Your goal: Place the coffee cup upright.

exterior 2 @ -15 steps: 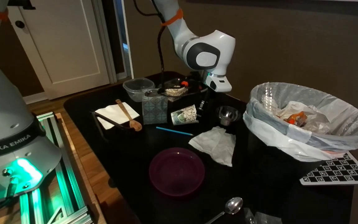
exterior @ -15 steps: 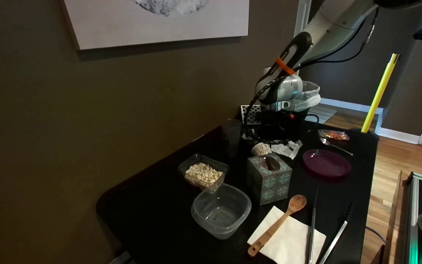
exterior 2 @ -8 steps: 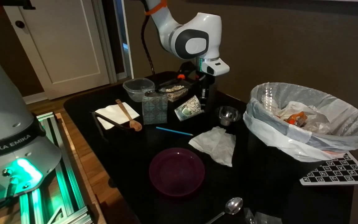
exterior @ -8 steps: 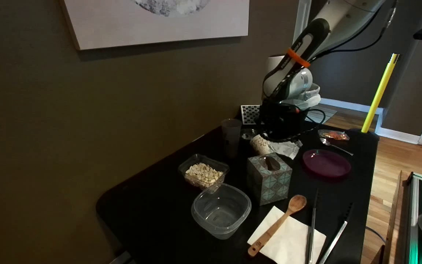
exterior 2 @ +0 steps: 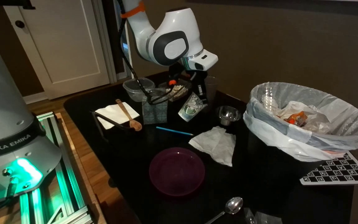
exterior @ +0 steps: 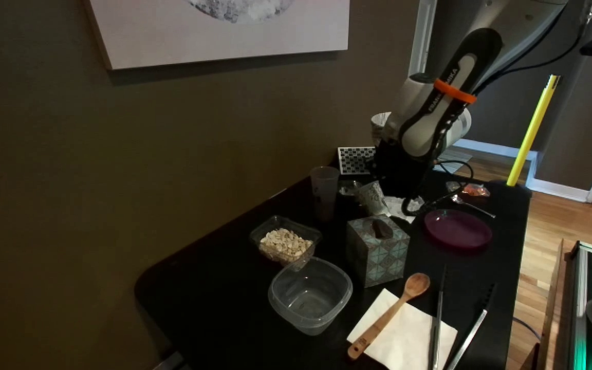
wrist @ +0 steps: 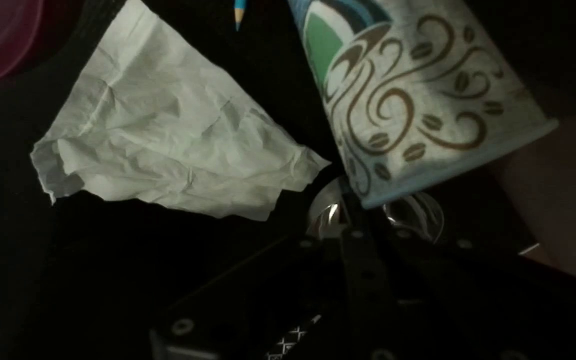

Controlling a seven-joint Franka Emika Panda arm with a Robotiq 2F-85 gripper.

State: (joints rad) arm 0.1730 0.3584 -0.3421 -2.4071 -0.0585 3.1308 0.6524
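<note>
The gripper (exterior 2: 203,97) is pinching the tilted coffee cup (exterior 2: 192,107) by its rim. This is probably lifting the cup upward.

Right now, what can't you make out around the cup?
Coffee cup: in the wrist view, inside hidden by its own wall; base cut off by the top edge.
Whether it touches the black table: too dark to tell in an exterior view.
Clear bowl: middle hidden behind cup and fingers, wrist view.
Brownish shape: blurred, cut off by the right edge, wrist view; identity unclear.
</note>
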